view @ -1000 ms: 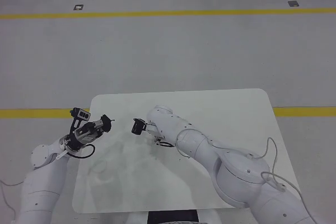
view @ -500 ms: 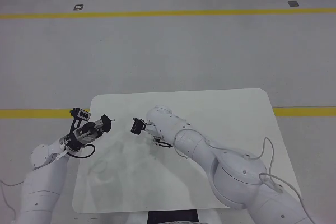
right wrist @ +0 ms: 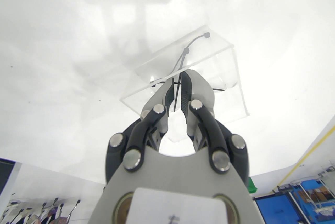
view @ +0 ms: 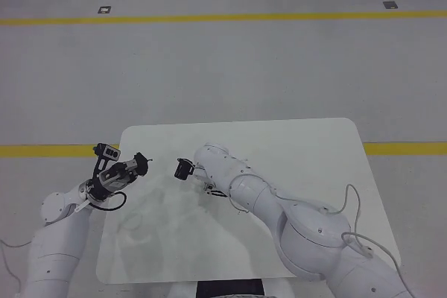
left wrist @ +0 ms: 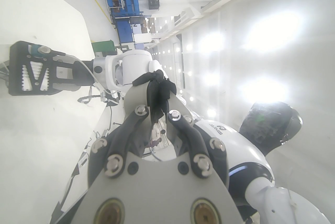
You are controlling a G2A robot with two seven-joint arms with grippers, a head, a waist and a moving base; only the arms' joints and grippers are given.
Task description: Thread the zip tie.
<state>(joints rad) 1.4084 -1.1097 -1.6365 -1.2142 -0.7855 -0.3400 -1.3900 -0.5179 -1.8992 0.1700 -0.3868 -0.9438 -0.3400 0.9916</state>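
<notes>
Two grippers are at work here, and a clear block (right wrist: 209, 52) lying flat on the white table (view: 305, 141) serves as the marker for both. The right gripper (right wrist: 178, 77) hangs directly over the block, pointing down at it. Its fingers (right wrist: 187, 89) are drawn in to a narrow slit, with the black zip tie (right wrist: 183, 57) loose between them. From that slit the tie runs out across the block's upper face, bends, and ends in its small square head (right wrist: 206, 35) near the block's far edge. A second thin black strand (right wrist: 218, 90) crosses the block just under the fingertips; whether it belongs to the same tie cannot be told. The left gripper (left wrist: 156, 78) is well apart from the block, off to the block's left in the top view, held up in the air and pointing past it. Its fingers (left wrist: 180, 115) are pressed together, with dark material at their tips; whether that is padding or something held cannot be told.
</notes>
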